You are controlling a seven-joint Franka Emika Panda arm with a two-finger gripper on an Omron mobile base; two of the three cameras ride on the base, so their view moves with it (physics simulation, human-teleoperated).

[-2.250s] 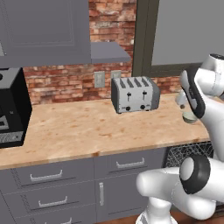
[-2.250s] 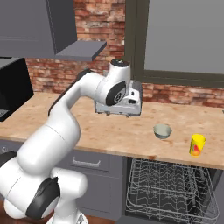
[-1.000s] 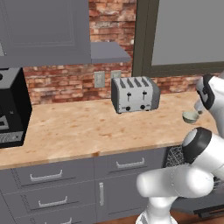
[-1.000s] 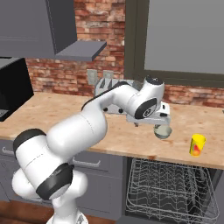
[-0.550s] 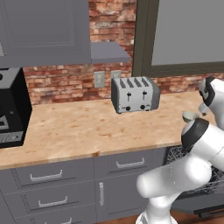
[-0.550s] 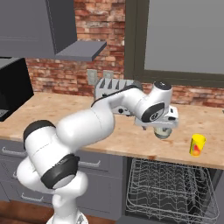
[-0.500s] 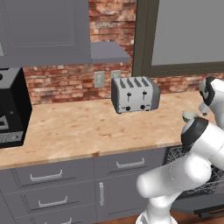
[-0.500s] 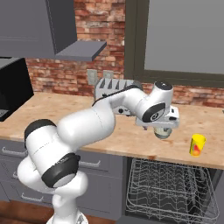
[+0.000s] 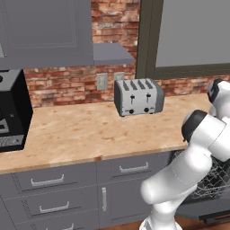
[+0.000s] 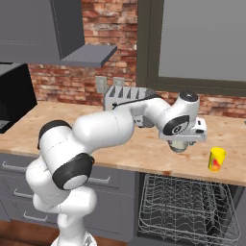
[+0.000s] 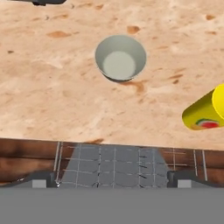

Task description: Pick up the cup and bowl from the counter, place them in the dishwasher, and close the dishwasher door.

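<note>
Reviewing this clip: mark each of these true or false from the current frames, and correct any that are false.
1. The bowl sits upright and empty on the counter. True.
2. The yellow cup is already in the dishwasher rack. False: it stands on the counter, above the rack.
3. The dishwasher is open, its wire rack showing below the counter edge. True.
4. The toaster stands on the counter by the brick wall. True.
5. The hand view looks down on the bowl from above, with nothing held in front of the camera. True.
6. The cup touches the bowl. False: bare counter lies between them in the hand view.
</note>
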